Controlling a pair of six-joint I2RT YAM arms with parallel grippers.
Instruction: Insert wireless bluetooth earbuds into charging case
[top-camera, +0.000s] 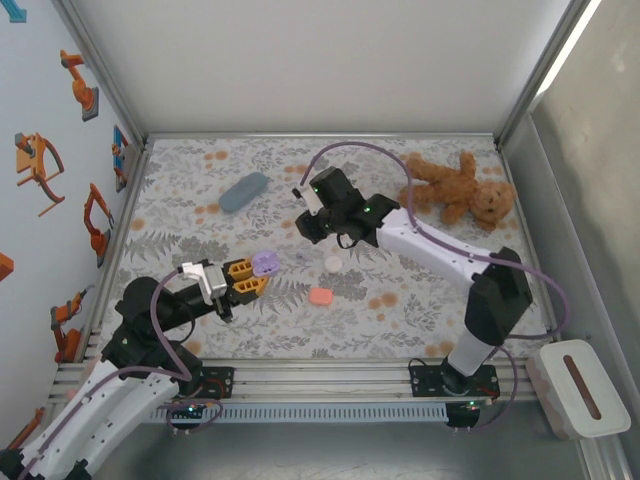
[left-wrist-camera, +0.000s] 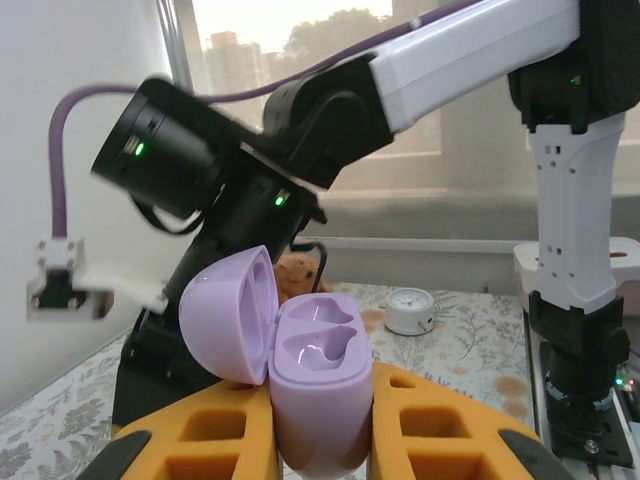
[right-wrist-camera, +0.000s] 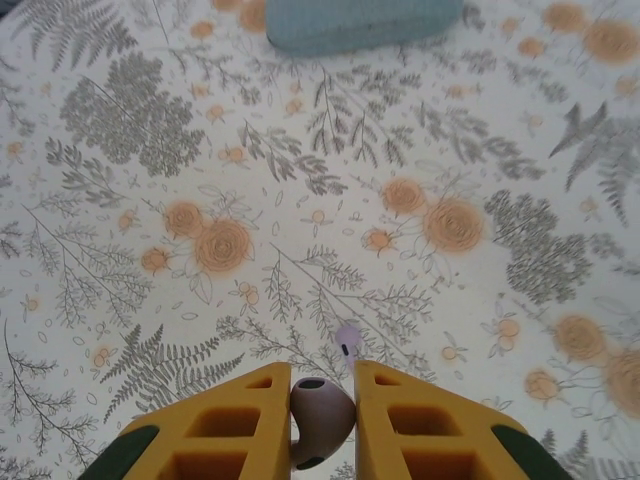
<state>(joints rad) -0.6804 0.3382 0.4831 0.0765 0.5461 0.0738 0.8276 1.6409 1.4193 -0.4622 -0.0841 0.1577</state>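
My left gripper (left-wrist-camera: 320, 445) is shut on a lilac charging case (left-wrist-camera: 318, 395), held upright above the table. Its lid (left-wrist-camera: 228, 315) is swung open to the left, and both wells (left-wrist-camera: 318, 340) are empty. From above, the case (top-camera: 265, 263) sits at the tips of the left gripper (top-camera: 250, 280). My right gripper (right-wrist-camera: 322, 390) is shut on a lilac earbud (right-wrist-camera: 322, 420), well above the floral cloth. A second lilac earbud (right-wrist-camera: 347, 340) lies on the cloth below. From above, the right gripper (top-camera: 311, 226) hangs over the middle of the table.
A blue-grey case (top-camera: 243, 191) lies at the back left, a teddy bear (top-camera: 460, 190) at the back right. A white round dial (top-camera: 333, 263) and a pink case (top-camera: 321, 297) rest near the centre. The right arm (left-wrist-camera: 300, 110) looms just behind the lilac case.
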